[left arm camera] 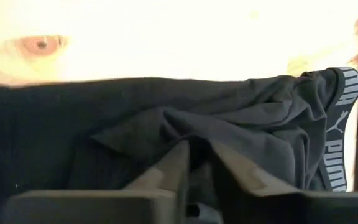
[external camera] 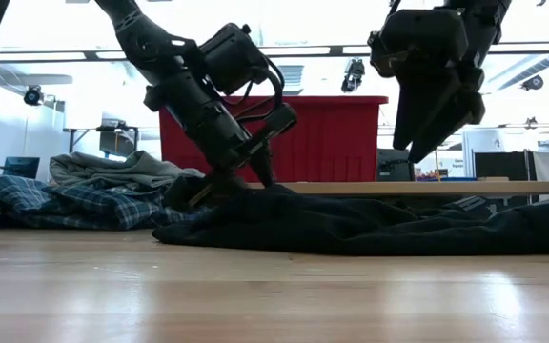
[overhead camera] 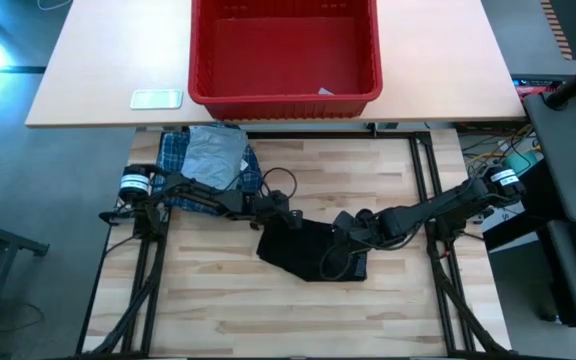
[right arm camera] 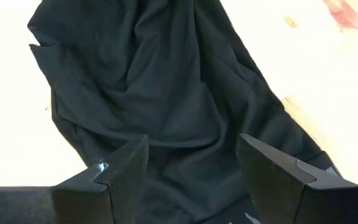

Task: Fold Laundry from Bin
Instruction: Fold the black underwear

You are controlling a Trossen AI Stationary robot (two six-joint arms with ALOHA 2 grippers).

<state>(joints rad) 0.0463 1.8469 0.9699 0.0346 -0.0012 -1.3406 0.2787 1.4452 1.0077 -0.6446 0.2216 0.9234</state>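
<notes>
The left end effector was down at the far-left edge of the small black soft garment, its fingers drawn narrow and pinching a fold of the cloth. That garment lay spread on the light wooden desk, directly beneath and between both end effectors. The right end effector hung just above the garment's right part, fingers wide and holding nothing. Behind the left end effector lay a blue-and-white plaid shirt with a light grey T-shirt heaped on it. Beyond both stood the red rectangular plastic bin.
</notes>
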